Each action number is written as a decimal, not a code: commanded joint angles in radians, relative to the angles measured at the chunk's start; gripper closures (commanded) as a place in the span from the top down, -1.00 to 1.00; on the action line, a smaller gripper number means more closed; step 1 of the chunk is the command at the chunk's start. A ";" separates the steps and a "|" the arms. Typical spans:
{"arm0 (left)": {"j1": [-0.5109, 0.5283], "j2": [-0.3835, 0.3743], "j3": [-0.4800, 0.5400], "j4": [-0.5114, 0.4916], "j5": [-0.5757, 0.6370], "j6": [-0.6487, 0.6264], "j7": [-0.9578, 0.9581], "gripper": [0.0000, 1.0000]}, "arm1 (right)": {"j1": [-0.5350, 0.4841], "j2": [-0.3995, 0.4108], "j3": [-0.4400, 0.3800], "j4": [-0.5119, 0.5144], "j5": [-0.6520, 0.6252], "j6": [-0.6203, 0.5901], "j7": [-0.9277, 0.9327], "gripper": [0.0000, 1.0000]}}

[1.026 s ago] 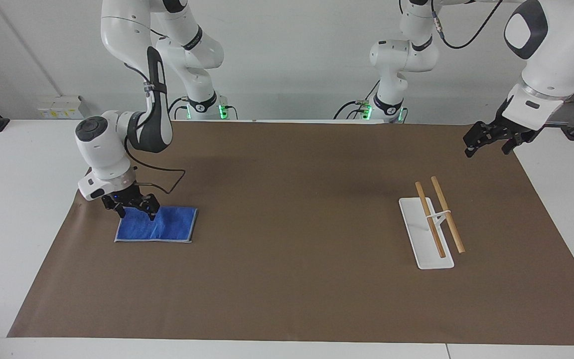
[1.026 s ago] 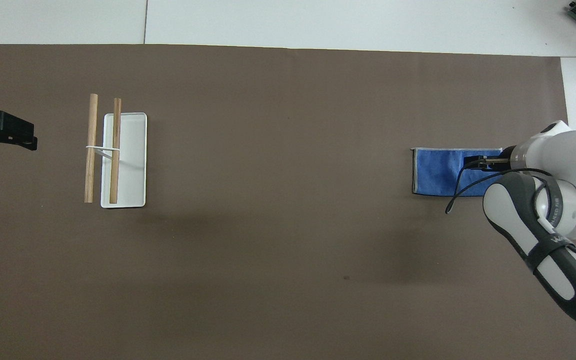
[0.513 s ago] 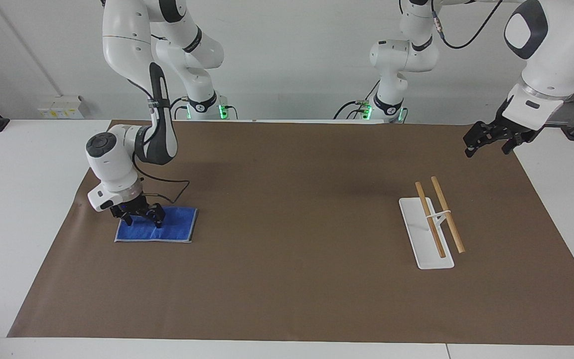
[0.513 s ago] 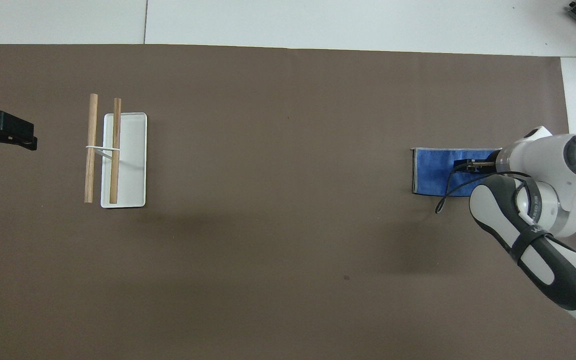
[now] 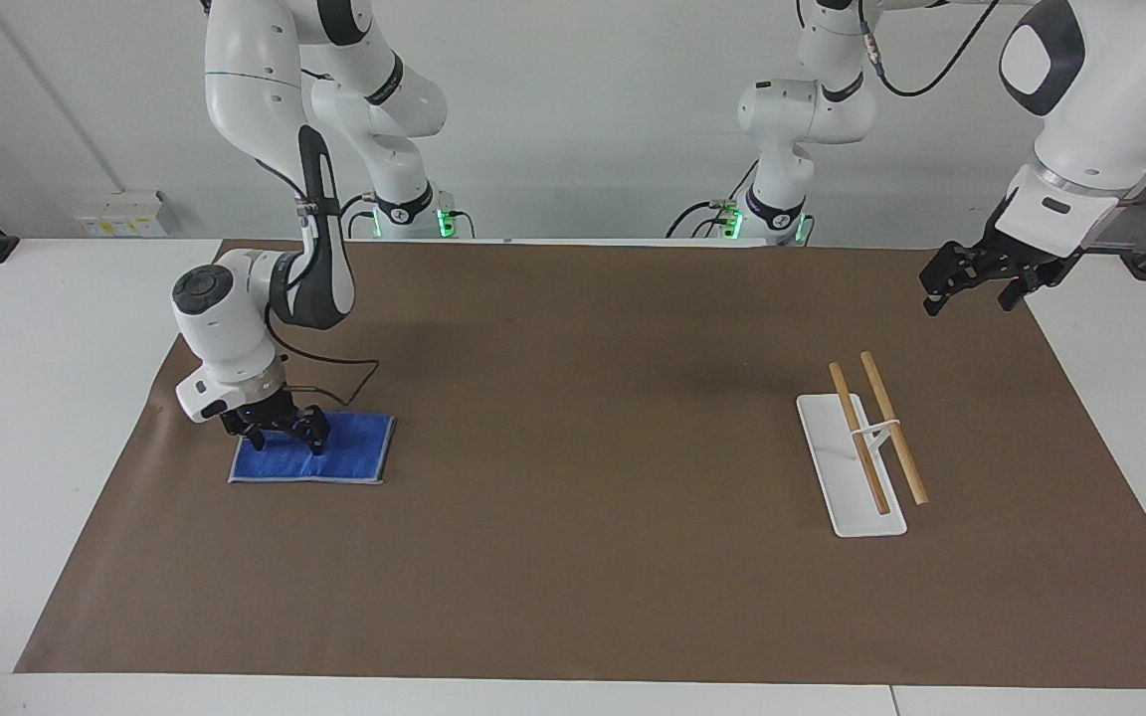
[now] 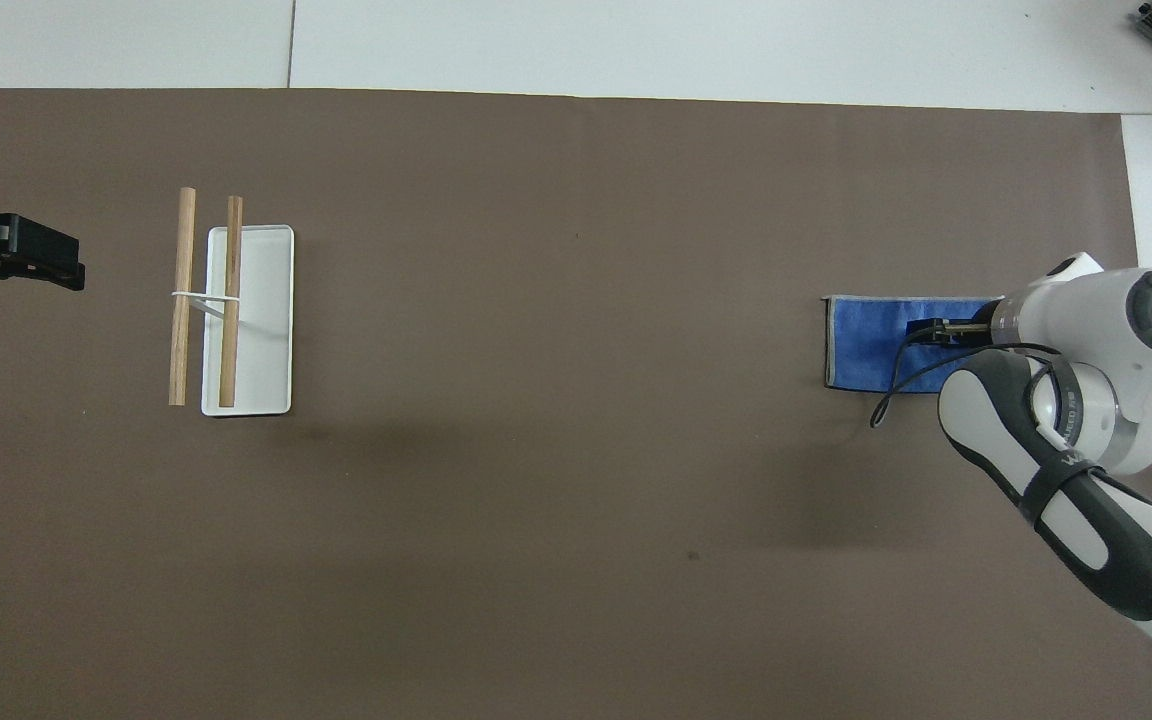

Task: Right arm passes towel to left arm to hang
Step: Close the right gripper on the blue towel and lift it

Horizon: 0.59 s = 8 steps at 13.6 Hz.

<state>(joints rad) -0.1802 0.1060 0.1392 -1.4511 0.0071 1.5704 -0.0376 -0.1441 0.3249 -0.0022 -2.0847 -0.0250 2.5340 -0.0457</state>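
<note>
I have the counter [image 5: 16, 418] under a brown mat [image 5: 593, 577], with the rack [image 5: 866, 447] as my landmark, well apart from the towel [image 5: 349, 457], which lies flat at the right arm's end. My right gripper [image 5: 275, 433] is down on the towel's end farthest from the rack, jaws apart, nothing pinched. I'd press in, close on the top layers near the edge, then lift straight so the towel unfolds cleanly. My left gripper [image 5: 971, 280] waits in the air, jaws apart, near the rack.
</note>
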 commanded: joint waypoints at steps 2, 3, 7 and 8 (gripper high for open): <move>-0.030 -0.031 0.007 -0.049 -0.009 0.054 0.002 1.00 | -0.005 -0.007 0.005 -0.021 0.017 0.014 -0.037 0.88; -0.035 -0.037 0.007 -0.057 -0.009 0.057 0.001 1.00 | -0.005 -0.007 0.005 -0.021 0.017 0.012 -0.037 0.67; -0.045 -0.062 0.007 -0.101 -0.009 0.102 -0.001 1.00 | -0.005 -0.007 0.007 -0.021 0.017 0.012 -0.037 -0.05; -0.042 -0.065 0.007 -0.101 -0.009 0.100 -0.001 1.00 | -0.005 -0.007 0.007 -0.021 0.017 0.012 -0.037 -0.18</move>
<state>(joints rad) -0.2130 0.0880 0.1346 -1.4992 0.0068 1.6396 -0.0377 -0.1413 0.3133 -0.0008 -2.0886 -0.0250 2.5340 -0.0498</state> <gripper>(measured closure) 0.000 0.485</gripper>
